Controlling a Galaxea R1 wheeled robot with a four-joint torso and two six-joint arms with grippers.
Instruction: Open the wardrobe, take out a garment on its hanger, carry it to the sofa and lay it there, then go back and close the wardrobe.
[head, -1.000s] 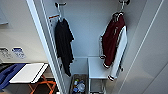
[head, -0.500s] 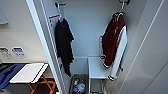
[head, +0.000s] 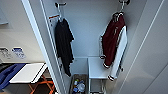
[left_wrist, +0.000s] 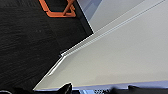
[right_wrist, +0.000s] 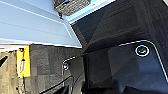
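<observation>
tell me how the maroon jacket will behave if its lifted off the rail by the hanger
The maroon jacket looks soft and floppy: its white sleeve hangs limp. It would likely sway and drag below the hanger. It may slip off if tilted, since it already hangs lopsided.

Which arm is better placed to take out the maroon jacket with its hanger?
Probably the right arm. The wardrobe stands open, and the maroon jacket hangs on its hanger at the right side, while the black t-shirt hangs at the left.

You're facing the open wardrobe (head: 85, 32) — maroon garment (head: 113, 42) hangs right on its hanger (head: 120, 10), black t-shirt (head: 63, 45) left.
</observation>
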